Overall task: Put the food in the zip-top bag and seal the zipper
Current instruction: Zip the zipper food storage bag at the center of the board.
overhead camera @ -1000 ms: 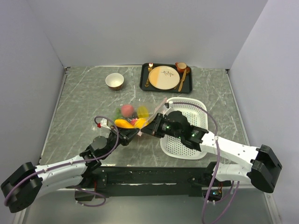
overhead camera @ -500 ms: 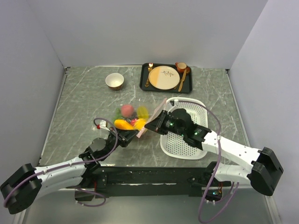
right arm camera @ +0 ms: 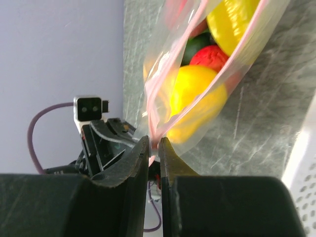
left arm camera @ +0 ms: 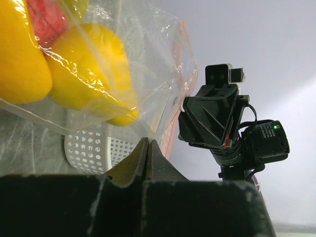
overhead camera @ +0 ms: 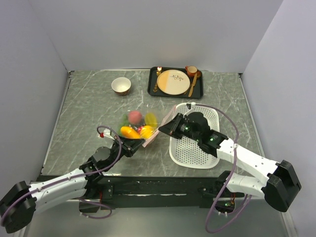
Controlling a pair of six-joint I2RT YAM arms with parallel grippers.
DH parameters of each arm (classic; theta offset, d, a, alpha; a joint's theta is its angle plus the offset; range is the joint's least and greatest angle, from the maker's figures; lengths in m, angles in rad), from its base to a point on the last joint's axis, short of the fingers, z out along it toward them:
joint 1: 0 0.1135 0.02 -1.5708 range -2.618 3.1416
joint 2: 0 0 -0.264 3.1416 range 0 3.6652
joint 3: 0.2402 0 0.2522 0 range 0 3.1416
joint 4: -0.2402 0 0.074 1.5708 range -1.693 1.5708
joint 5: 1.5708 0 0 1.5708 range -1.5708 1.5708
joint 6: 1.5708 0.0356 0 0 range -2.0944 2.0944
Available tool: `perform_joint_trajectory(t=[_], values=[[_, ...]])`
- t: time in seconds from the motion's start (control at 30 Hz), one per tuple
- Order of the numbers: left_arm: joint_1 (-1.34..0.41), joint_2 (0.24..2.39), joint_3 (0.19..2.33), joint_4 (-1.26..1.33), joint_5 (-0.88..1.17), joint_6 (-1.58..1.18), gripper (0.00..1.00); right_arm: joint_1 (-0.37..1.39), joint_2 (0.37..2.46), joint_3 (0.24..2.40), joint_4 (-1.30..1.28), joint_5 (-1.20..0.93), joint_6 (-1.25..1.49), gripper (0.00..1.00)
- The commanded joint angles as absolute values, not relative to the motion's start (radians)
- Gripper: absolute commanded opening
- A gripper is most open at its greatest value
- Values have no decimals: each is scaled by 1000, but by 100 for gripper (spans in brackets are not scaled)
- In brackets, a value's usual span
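Loaded zip-top bag (overhead camera: 140, 123), food (overhead camera: 133, 118) inside, is lying on the table (overhead camera: 84, 108) between both arms. Zipper (overhead camera: 152, 139) is running near-left to far-right. Left gripper (overhead camera: 139, 145) is pinching the bag's near corner; right gripper (overhead camera: 164, 128) is clamping the strip farther along, its unsealed far end lying beyond

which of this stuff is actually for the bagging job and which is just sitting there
For the job: zip-top bag, food inside it, zipper, left fingers and right fingers pinching its edge.
Lying about: white basket, bowl, tray, plate, cup.
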State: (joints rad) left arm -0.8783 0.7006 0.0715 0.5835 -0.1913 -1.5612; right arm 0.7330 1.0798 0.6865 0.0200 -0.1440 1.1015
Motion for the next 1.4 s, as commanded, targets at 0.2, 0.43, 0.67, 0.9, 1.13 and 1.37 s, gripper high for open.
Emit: perform_joint_trajectory(t=[0.2,0.43,0.67,0.9,1.13,1.37], values=[[-879,649,54,474,-195,-1551,1,644,1049,683,21,-97,1042,13],[-880,597,37,430,-199,-1559,1,597,1046,678,6,-97,1019,13],[-881,514,61,316,-225,-1534,1,529,1060,699,-20,-103,974,13],[-879,469,74,259,-242,-1526,1,496,1080,704,-26,-107,950,13],[-881,443,80,218,-247,-1522,1,457,1095,709,-28,-107,930,13],[-879,394,89,158,-264,-1520,1,422,1112,727,-32,-112,902,13]])
